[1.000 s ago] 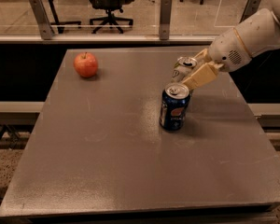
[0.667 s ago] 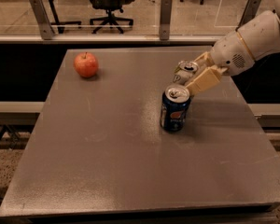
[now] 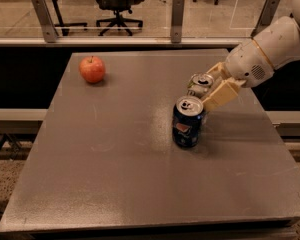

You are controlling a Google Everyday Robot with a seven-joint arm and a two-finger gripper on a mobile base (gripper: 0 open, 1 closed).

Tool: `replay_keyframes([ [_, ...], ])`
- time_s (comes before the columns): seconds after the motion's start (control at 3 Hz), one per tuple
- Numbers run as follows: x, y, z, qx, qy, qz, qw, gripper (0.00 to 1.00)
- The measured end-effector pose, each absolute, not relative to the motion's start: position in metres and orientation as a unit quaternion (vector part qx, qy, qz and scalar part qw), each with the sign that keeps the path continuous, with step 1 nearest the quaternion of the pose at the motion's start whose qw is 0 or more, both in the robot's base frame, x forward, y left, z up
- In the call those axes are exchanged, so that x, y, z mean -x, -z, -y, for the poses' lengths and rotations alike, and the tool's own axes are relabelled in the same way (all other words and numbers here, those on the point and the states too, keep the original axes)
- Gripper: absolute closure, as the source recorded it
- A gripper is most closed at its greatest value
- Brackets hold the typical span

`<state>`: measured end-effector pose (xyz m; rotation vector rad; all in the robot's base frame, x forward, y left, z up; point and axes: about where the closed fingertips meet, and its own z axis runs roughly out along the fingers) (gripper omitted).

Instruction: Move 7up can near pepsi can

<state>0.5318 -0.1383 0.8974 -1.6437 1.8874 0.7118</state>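
The pepsi can (image 3: 188, 123), dark blue with a silver top, stands upright right of the table's middle. The 7up can (image 3: 199, 83), whitish with a silver top, is just behind and right of it, very close; the pepsi can hides its lower part. My gripper (image 3: 207, 90) reaches in from the right on a white arm (image 3: 270, 49). Its cream fingers (image 3: 221, 93) are opening around the 7up can, one on each side.
A red apple (image 3: 92, 69) sits at the far left of the grey table (image 3: 115, 164). A glass railing (image 3: 140, 14) runs behind the table, with office chairs beyond it. The table's right edge lies under my arm.
My gripper and the 7up can have come down a little, closer to the pepsi can. The pepsi can has shifted a little toward the front of the table; the apple has not moved.
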Motion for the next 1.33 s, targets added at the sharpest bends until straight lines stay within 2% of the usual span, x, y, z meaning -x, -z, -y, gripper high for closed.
replay_keyframes([
  [0.67, -0.527, -0.886, 0.142, 0.632, -0.263, -0.685, 0.249, 0.12],
  [1.0, -0.525, -0.88, 0.148, 0.648, -0.253, -0.678, 0.238, 0.0],
  [1.33, -0.525, -0.88, 0.148, 0.648, -0.253, -0.678, 0.238, 0.0],
])
